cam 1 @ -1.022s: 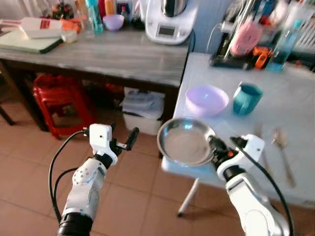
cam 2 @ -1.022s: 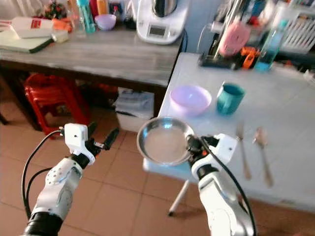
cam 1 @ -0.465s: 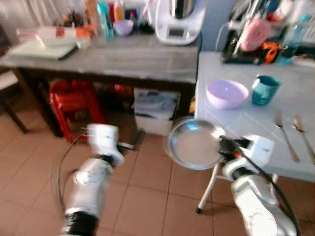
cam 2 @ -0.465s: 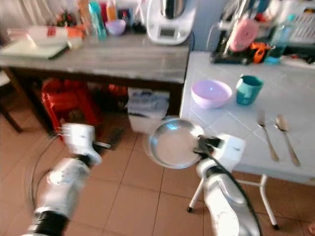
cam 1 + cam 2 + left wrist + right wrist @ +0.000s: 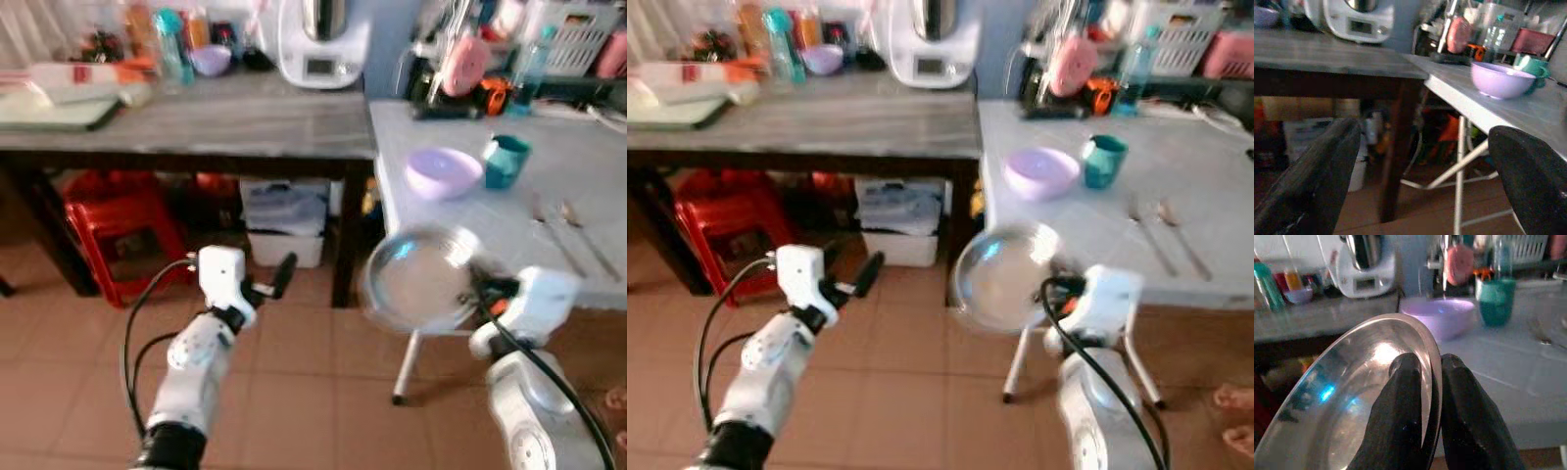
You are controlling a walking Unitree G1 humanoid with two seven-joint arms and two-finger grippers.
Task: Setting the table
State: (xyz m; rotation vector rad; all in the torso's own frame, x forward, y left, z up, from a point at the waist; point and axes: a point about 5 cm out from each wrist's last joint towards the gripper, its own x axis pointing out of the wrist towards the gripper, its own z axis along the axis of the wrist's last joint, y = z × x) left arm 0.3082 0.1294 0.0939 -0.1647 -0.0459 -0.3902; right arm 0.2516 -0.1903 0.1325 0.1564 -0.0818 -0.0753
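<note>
From where I stand, the right gripper has its two black fingers pinched on the rim of the steel plate, one finger inside the dish and one behind it. The plate hangs tilted in the air just off the near edge of the white table, not yet over it. On that table, farther in, sit a lilac bowl and a teal cup just beside it, with a fork and spoon lying side by side off to the right.

The plate looks thin, stiff and light, but polished metal is slick, and a rim pinch at one point may let it swivel. I'd keep it level going down.

The left gripper hangs spread and empty, well short of the table.
</note>
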